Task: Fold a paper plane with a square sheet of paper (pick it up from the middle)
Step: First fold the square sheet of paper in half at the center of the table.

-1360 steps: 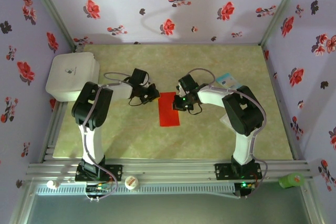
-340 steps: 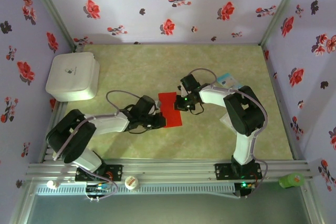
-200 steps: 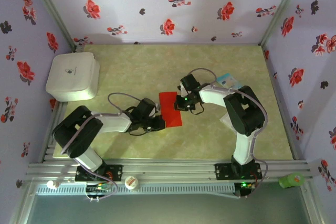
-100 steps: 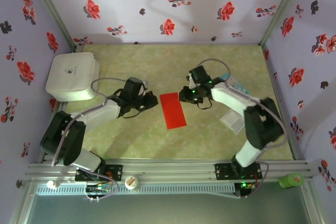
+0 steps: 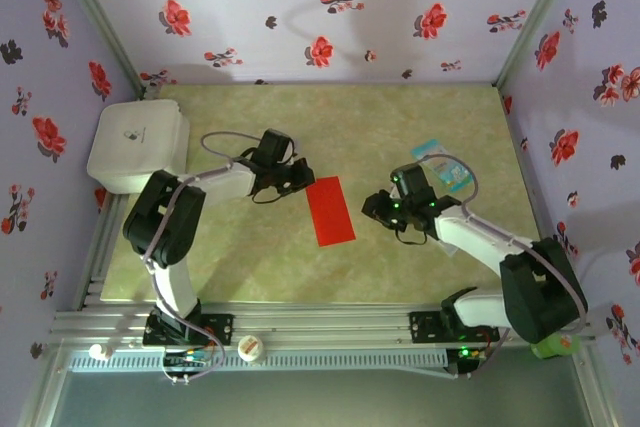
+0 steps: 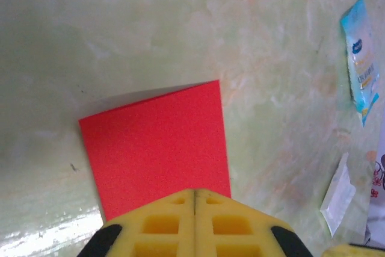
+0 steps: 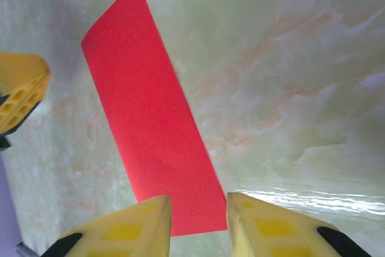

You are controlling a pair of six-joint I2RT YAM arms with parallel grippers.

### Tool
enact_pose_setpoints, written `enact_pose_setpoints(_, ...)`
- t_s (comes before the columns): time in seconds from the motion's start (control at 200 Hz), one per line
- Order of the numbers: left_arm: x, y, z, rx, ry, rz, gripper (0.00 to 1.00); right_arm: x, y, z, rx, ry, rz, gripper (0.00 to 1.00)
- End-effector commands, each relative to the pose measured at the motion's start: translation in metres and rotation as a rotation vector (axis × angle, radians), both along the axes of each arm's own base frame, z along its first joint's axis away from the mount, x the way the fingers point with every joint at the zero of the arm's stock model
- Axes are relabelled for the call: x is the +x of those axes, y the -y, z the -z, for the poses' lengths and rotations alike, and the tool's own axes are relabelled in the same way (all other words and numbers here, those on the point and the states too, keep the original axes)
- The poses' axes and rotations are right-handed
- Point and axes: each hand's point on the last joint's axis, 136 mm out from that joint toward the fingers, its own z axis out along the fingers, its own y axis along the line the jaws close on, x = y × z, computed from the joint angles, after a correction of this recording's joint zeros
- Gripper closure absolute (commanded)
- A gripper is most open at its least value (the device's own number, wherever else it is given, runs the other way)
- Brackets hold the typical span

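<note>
One fold looks done so far: the red paper [image 5: 332,210] lies flat on the table [image 5: 250,257] as a narrow rectangle, not yet a dart, a little toward 6 o'clock of the table's middle in the top view. Its long axis runs from about 11 o'clock to 5 o'clock there. The left gripper [image 5: 298,180] sits just beside the paper's 11 o'clock corner. In the left wrist view its yellow fingers [image 6: 194,195] are pressed together with nothing between them, their tips overlapping the near edge of the paper [image 6: 156,142]. I cannot tell whether they touch it or hang just above. The right gripper [image 5: 372,207] stands off the paper's long edge at 3 o'clock, a clear strip of table between them. Its jaws are parted and hold nothing. In its own wrist view the paper [image 7: 150,130] stretches away toward 11 o'clock, the near end showing in the gap between the fingers [image 7: 129,233]. So the left arm is the nearer one, at a short end, while the right faces the long side. The next crease probably needs one tip to pin the strip and the other to lift a corner. A white box [image 5: 140,144] sits at 10 o'clock and a light-blue packet [image 5: 440,159] at 2 o'clock, both well apart.
</note>
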Motion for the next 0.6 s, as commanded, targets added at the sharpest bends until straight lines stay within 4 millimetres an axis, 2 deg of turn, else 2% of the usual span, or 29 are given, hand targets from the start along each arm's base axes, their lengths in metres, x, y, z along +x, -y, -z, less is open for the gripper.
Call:
enact_pose_setpoints(0.0,0.015,0.006,0.004,-0.073,-0.013,-0.019,0.93,0.000,-0.015,-0.001,0.088,-0.033,-0.016,0.70)
enact_pose_setpoints(0.175,0.018,0.009,0.017,-0.086,-0.042,-0.008,0.92,-0.004,-0.020,0.009,0.086,-0.099,-0.046,0.69)
enact_pose_setpoints(0.355,0.021,-0.001,0.033,-0.068,-0.067,-0.029,0.91,-0.009,-0.030,0.017,0.107,-0.160,-0.089,0.68)
enact_pose_setpoints(0.465,0.016,-0.009,0.047,-0.048,-0.090,-0.036,0.91,-0.016,-0.033,0.020,0.104,-0.190,-0.116,0.66)
enact_pose_setpoints(0.595,0.007,-0.013,0.061,-0.032,-0.117,-0.030,0.91,-0.026,-0.027,0.030,0.051,-0.237,-0.138,0.64)
